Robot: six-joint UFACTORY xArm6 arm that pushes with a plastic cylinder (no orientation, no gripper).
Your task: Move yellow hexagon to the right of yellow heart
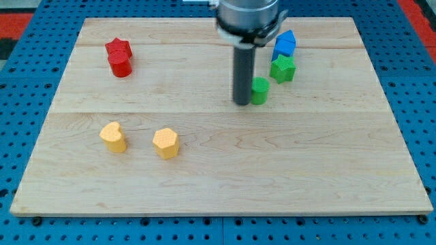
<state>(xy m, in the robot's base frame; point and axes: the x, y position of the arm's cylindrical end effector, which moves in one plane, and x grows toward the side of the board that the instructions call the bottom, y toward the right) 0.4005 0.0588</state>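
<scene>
The yellow hexagon [166, 143] lies at the view's lower left on the wooden board [218, 184]. The yellow heart [113, 137] lies just to its left, a small gap between them. My tip [242, 102] rests on the board near the middle top, far up and right of both yellow blocks. It stands right beside a small green cylinder [260, 90], on that block's left.
A red star [119, 57] sits at the view's upper left. A green star [283, 69] and a blue block [285, 43] sit at the upper right, close to the rod. Blue pegboard surrounds the board.
</scene>
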